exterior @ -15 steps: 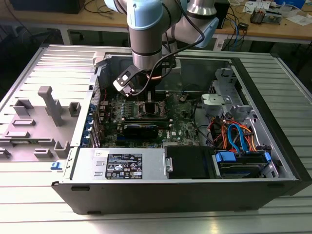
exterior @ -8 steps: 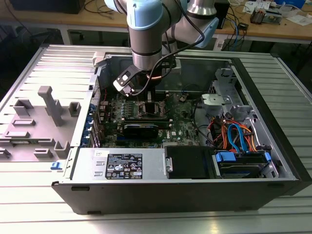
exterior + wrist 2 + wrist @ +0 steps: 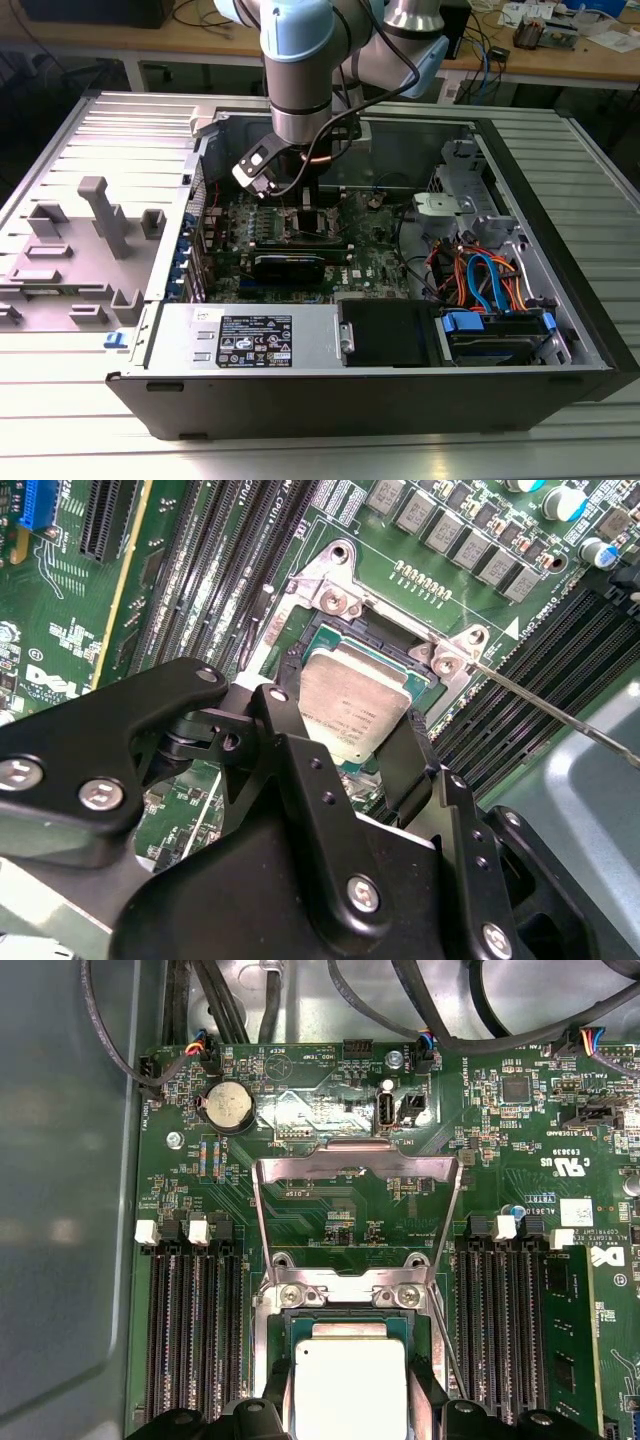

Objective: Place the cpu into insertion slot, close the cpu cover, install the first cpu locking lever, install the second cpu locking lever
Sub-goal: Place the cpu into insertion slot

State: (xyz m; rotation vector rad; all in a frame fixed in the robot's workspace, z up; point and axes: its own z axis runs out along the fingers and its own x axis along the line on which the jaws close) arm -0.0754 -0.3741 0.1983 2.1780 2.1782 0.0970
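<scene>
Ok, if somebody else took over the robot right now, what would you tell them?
Gripper: low over the socket, jaws shut on the chip.
Chip: at the socket; I cannot tell if it is fully seated.
Cover: open, tilted up from the socket's edge.
Lever: one thin rod sticks out free beside the socket, not latched.
Done: chip is at the socket.
Not yet done: chip let go, cover closed, both levers locked.

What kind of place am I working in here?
Probably an electronics lab or workshop: an open computer case lies on a ribbed metal table, with cluttered wooden workbenches and cables behind.
</scene>
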